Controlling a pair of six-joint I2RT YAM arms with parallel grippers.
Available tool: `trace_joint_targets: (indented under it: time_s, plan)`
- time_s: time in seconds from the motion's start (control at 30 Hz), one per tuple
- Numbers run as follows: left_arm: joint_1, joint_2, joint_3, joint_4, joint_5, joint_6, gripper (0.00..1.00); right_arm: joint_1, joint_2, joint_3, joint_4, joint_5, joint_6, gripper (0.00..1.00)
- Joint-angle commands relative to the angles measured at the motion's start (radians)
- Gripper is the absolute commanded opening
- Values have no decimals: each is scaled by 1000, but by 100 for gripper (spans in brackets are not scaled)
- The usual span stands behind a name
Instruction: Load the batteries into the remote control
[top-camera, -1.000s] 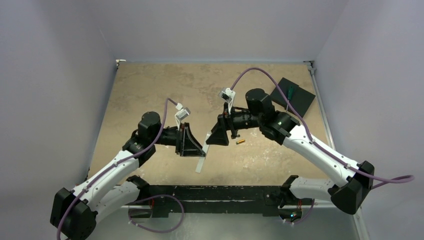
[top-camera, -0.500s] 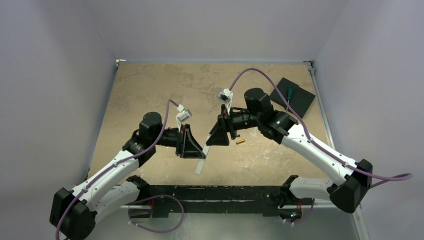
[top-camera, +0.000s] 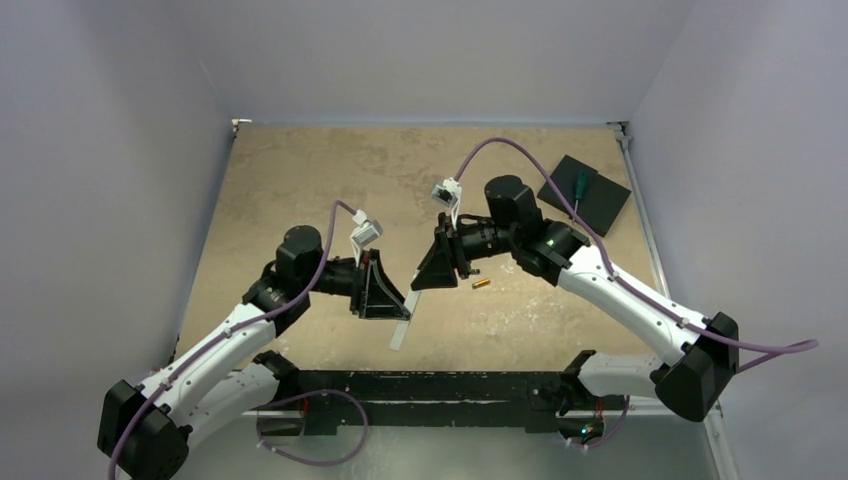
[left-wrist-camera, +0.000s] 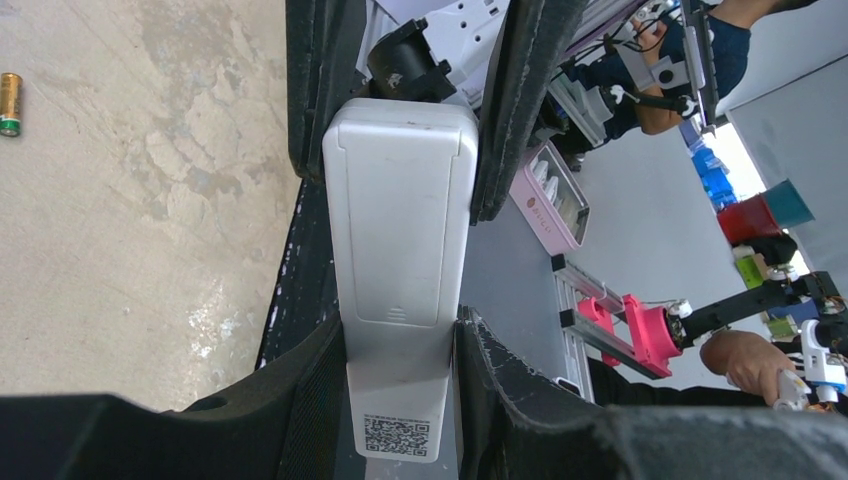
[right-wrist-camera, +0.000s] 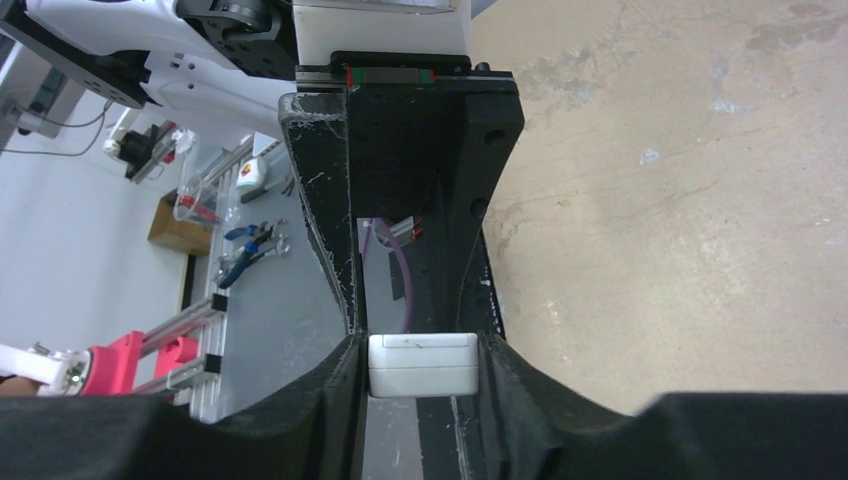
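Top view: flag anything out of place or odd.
Nothing damaged. One gold battery lies loose on the table, apart from the remote control, which the left gripper and right gripper hold between them, its back cover shut. A second battery shows, partly hidden by the right gripper.

One remote control (left-wrist-camera: 400, 270), two batteries, one green-handled screwdriver (top-camera: 579, 184) and one black pad (top-camera: 606, 201).
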Motion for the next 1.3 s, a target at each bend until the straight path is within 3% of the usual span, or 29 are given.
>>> trace_joint_targets:
  time_s: [0.0, 0.13, 0.23, 0.53, 1.27]
  plan:
    - [-5, -11, 37, 24, -3, 22, 0, -1, -12, -13, 69, -70, 14, 29]
    - [-4, -7, 42, 17, -8, 25, 0, -1, -17, -21, 82, -70, 25, 0]
    - [-5, -2, 48, -10, -29, 37, 7, -1, -23, -31, 100, -73, 33, 0]
    - [-5, 17, 59, -56, -122, 49, 41, -1, -49, -48, 95, -29, 40, 0]
    - [-2, 41, 89, -12, -336, -89, 73, -1, -129, -42, -59, 251, -36, 0]
